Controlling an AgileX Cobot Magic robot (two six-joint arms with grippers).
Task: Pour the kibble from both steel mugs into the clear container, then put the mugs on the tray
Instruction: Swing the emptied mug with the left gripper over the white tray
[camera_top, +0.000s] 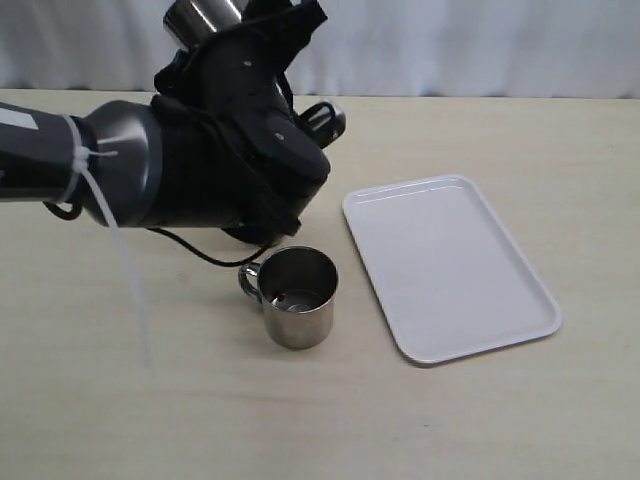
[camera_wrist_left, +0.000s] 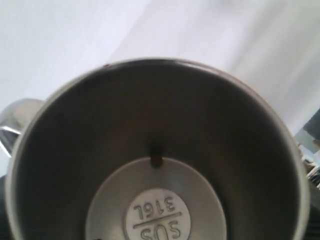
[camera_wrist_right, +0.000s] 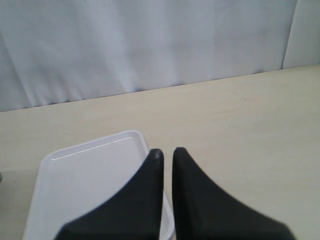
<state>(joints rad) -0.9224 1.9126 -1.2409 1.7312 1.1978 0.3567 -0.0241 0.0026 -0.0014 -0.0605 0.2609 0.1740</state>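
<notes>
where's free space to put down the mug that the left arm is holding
The tray is wholly bare, so either end takes the held mug. Bare table lies nearer the camera than the tray and left of the standing mug. It is crowded behind that mug, where the left arm fills the space.

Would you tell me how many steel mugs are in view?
2. One mug stands upright on the table, beside the tray. The second mug is raised by the left arm at the exterior view's top edge, partly cut off.
</notes>
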